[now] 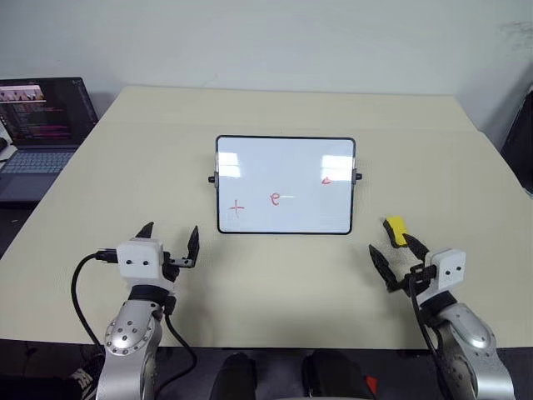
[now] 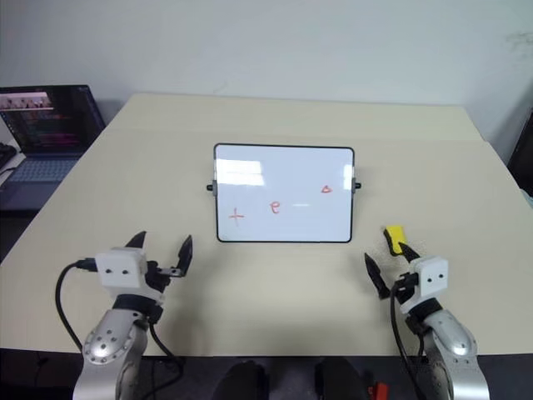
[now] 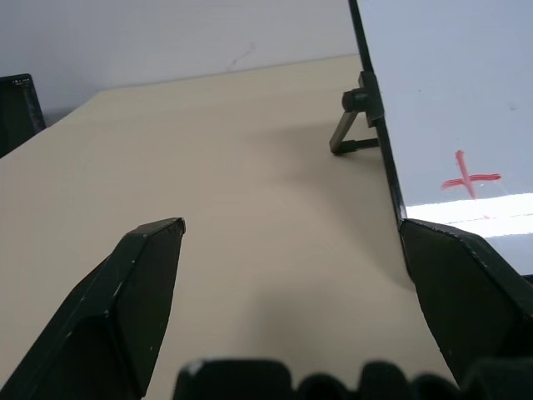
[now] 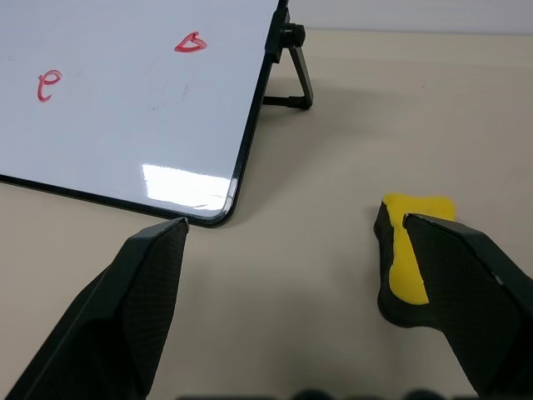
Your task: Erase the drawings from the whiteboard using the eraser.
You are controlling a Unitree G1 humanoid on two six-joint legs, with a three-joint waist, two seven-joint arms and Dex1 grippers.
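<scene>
the eraser [image 1: 396, 230] lies on the table [image 1: 275, 283] just right of the whiteboard's [image 1: 285, 167] near right corner, untouched. the right gripper [image 1: 400, 265] hovers spread wide and empty just short of it; the left gripper [image 1: 171, 237] is also released. best to centre the fingers across the eraser's narrow sides before clenching, then wipe the drawings [image 1: 276, 198].
</scene>
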